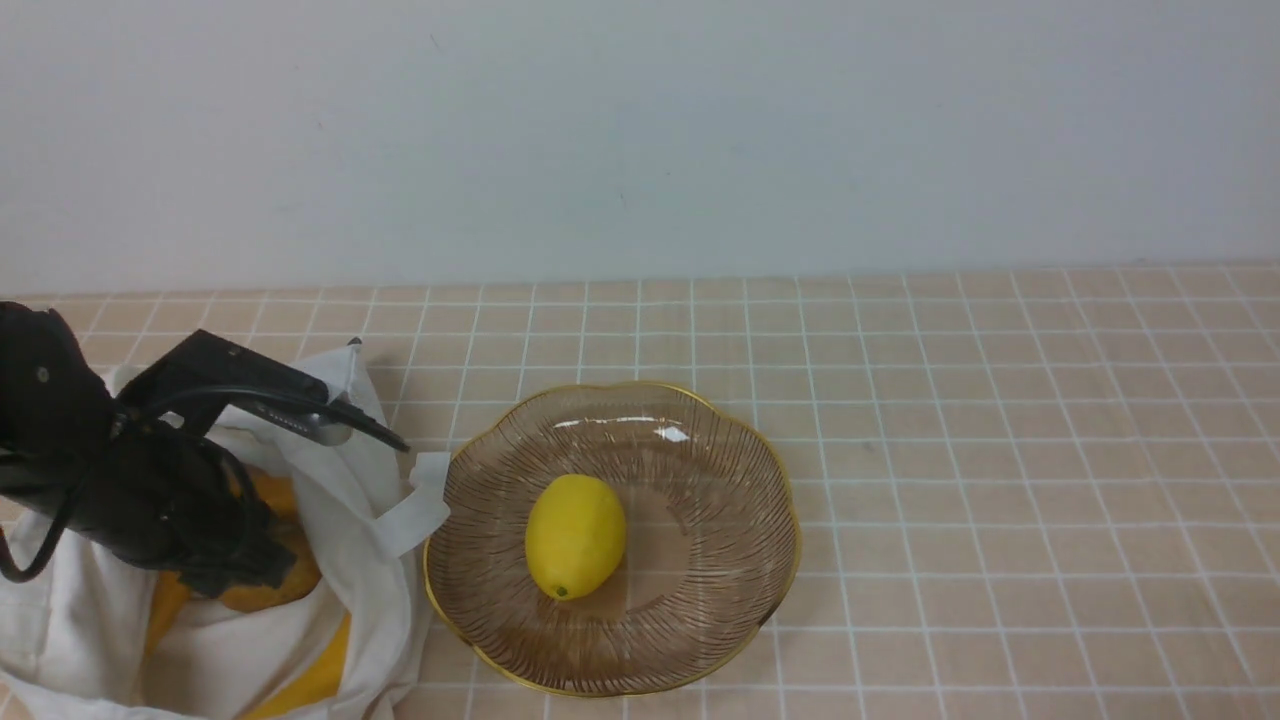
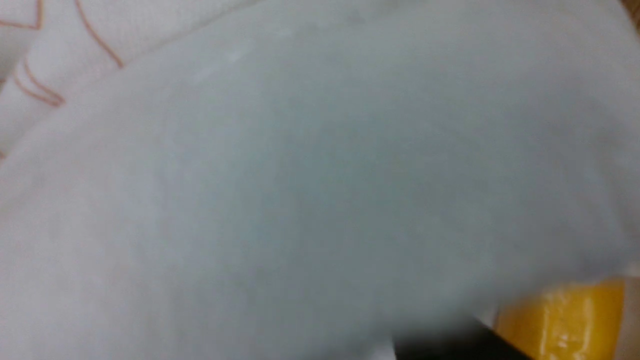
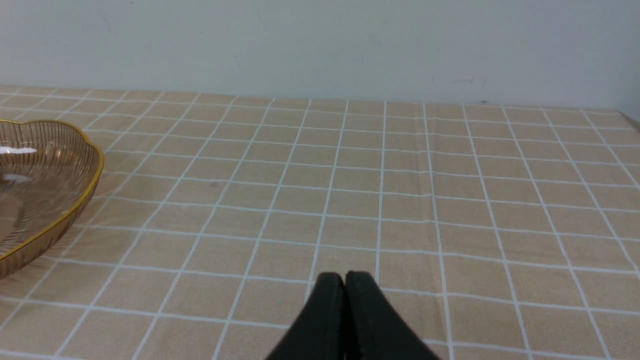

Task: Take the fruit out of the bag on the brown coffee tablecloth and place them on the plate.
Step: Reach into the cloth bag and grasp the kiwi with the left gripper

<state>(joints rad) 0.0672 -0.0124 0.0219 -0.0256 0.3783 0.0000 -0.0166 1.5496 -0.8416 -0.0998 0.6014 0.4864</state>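
The white bag (image 1: 350,520) lies open at the near left on the brown coffee tablecloth (image 1: 1000,450). My left gripper (image 1: 230,545) reaches into its mouth, and its fingertips are hidden by the arm and the cloth. Beside it in the bag lie a brownish-yellow fruit (image 1: 285,590) and a yellow banana (image 1: 315,680). The left wrist view is filled with blurred white cloth, with a black finger (image 2: 450,347) and a bit of yellow fruit (image 2: 565,320) at one corner. A yellow lemon (image 1: 575,535) sits in the plate (image 1: 775,480). My right gripper (image 3: 345,281) is shut and empty over bare cloth.
A loose white strap (image 1: 420,505) of the bag drapes toward the plate's left rim. A pale wall (image 1: 640,130) closes off the back of the table. The plate's rim (image 3: 95,165) shows at the edge of the right wrist view.
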